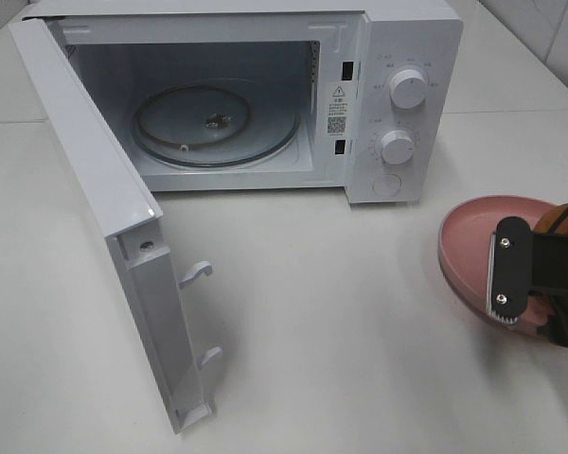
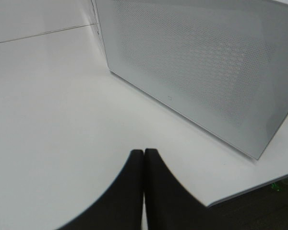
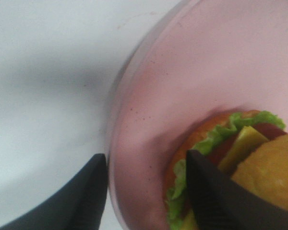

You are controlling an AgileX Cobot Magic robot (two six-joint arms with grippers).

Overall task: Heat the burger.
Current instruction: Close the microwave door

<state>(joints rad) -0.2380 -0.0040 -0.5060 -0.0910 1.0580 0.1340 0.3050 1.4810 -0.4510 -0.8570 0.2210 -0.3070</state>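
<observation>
Microwave [image 1: 265, 95]: white, door open, at the bench's [image 1: 360, 331] far edge; panel label too small to read.
Burger [image 3: 240, 158]: on pink plate [image 1: 473, 241], right edge.
Right gripper [image 3: 146, 191]: jaws apart, straddling the plate rim.
Left gripper [image 2: 144, 191]: jaws together, empty.

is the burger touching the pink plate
Touching. The right wrist view shows the burger sitting inside the pink plate, its base resting on the plate's floor.
</observation>
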